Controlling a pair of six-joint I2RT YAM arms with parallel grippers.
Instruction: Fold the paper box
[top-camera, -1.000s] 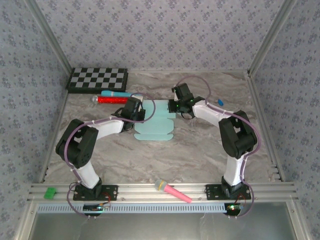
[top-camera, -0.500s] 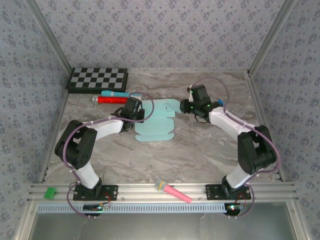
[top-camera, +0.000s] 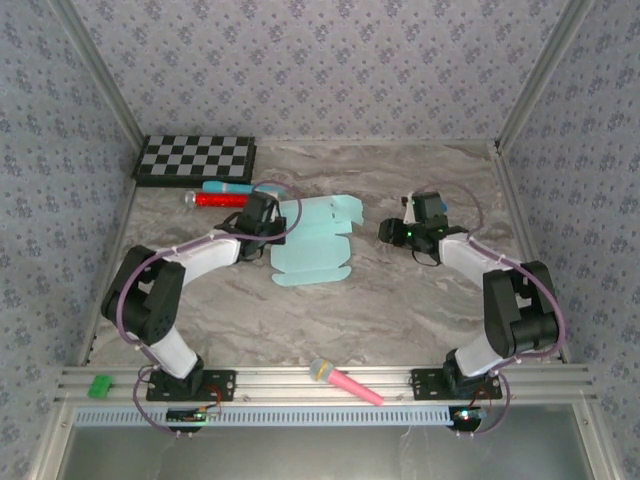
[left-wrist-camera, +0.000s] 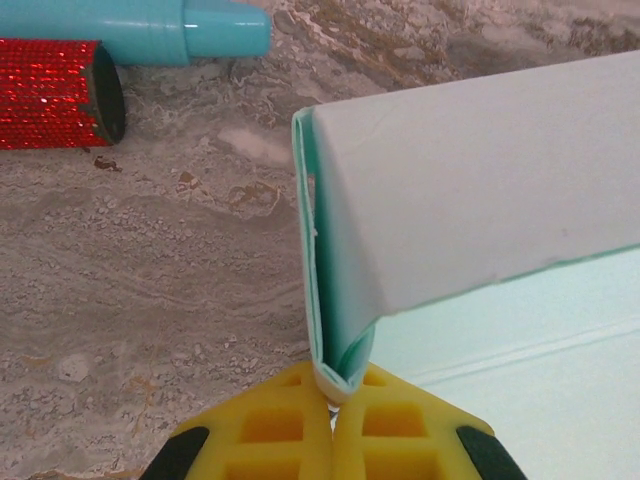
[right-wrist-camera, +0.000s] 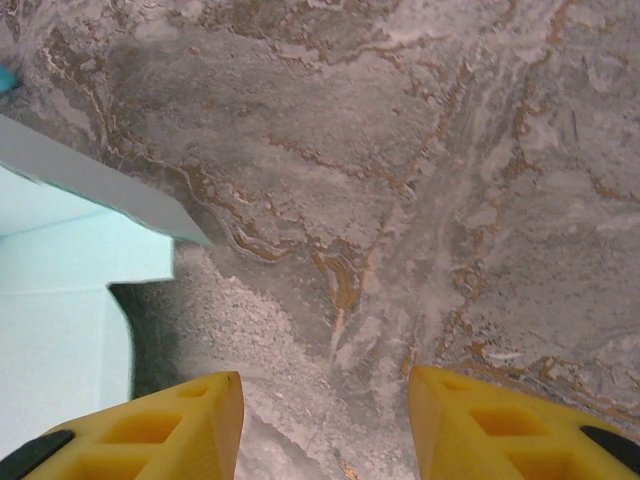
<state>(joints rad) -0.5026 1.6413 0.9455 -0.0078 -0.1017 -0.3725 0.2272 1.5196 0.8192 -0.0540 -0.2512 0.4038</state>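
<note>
The paper box (top-camera: 312, 245) is a pale aqua die-cut sheet lying mid-table, its far flaps partly raised. My left gripper (top-camera: 272, 222) is at the sheet's left edge. In the left wrist view the yellow jaws (left-wrist-camera: 335, 385) are shut on a doubled-over edge of the paper box (left-wrist-camera: 480, 180), whose flap stands up in front of them. My right gripper (top-camera: 388, 232) is off the sheet's right side, apart from it. The right wrist view has its fingers (right-wrist-camera: 325, 385) open over bare marble, with a corner of the paper box (right-wrist-camera: 60, 290) at the left.
A checkerboard (top-camera: 195, 158) lies at the back left. A red glitter tube (top-camera: 222, 200) and a teal pen (top-camera: 228, 187) lie just behind my left gripper. A pink toy microphone (top-camera: 345, 381) and a green block (top-camera: 99, 385) sit on the front rail.
My right gripper has let go of the sheet's right flap, opened, and pulled away to the right. The freed flap has sprung part-way up. The left gripper keeps its grip.
</note>
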